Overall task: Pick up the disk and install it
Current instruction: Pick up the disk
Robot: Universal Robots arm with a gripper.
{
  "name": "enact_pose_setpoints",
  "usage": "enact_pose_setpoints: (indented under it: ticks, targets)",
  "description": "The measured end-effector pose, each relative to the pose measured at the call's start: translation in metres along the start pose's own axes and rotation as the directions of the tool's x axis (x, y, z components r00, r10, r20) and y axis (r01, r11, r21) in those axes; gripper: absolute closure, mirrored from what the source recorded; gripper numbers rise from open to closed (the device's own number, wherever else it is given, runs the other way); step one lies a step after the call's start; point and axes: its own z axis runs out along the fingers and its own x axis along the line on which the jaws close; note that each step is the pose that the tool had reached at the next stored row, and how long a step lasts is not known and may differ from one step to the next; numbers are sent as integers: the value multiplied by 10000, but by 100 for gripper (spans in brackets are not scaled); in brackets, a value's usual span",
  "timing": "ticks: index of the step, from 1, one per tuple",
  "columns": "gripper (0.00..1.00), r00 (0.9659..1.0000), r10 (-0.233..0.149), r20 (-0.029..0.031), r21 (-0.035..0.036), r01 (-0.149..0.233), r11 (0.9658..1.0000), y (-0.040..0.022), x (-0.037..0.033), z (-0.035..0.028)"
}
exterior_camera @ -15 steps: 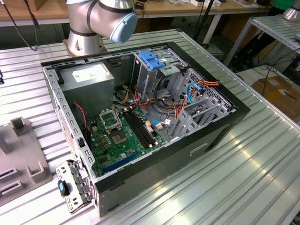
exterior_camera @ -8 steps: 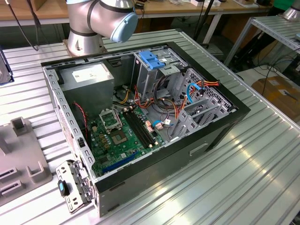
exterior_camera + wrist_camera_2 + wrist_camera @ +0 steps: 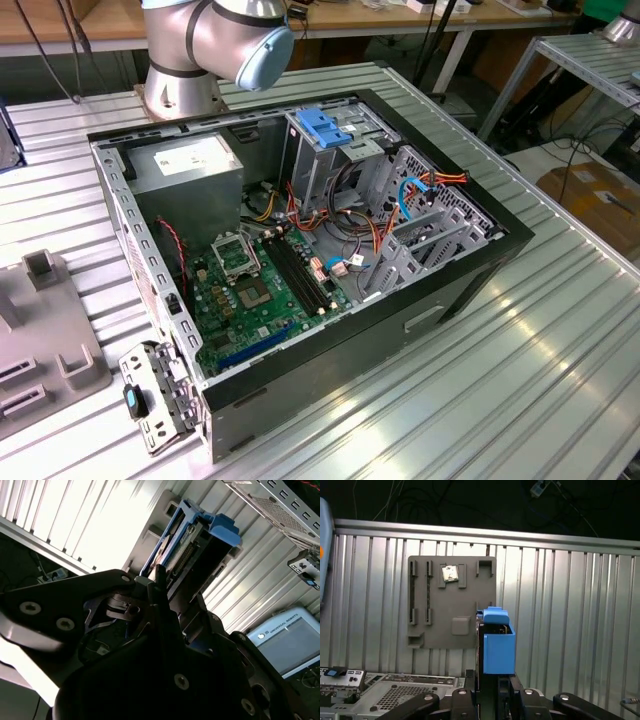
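The disk (image 3: 498,647) stands on edge between my gripper's fingers, its light-blue carrier rail facing the first wrist view. In the second wrist view the disk (image 3: 197,542) shows its blue rail and a row of connector pins on the grey body. My gripper (image 3: 492,680) is shut on the disk, one dark finger (image 3: 160,587) pressed along each flat side. Behind it lies a grey holder plate (image 3: 452,602) with slots, on the ribbed metal table. I cannot tell whether the disk still touches the plate.
An open computer case (image 3: 470,270) lies on the table with its motherboard, cables and a metal drive cage topped by a blue latch (image 3: 322,125). The arm's base (image 3: 185,60) stands behind it. The grey holder plate (image 3: 50,340) is at the exterior view's left. A light-blue pendant (image 3: 285,640) lies nearby.
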Motion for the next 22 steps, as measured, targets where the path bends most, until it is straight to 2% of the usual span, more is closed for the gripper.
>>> enact_pose_setpoints:
  ticks: [2, 10, 11, 13, 14, 20, 22]
  targets:
    - [65, 10000, 0, 0, 1, 0, 10000, -10, 1, 0]
    - [65, 10000, 0, 0, 0, 0, 10000, -206, 13, -1]
    - [65, 10000, 0, 0, 0, 0, 10000, -253, 15, -2]
    - [65, 10000, 0, 0, 0, 0, 10000, -299, 18, -2]
    - [65, 10000, 0, 0, 1, 0, 10000, -351, 21, -2]
    - [65, 10000, 0, -1, -1, 0, 10000, -535, 33, -3]
    - [65, 10000, 0, 0, 0, 0, 10000, -629, 38, -3]
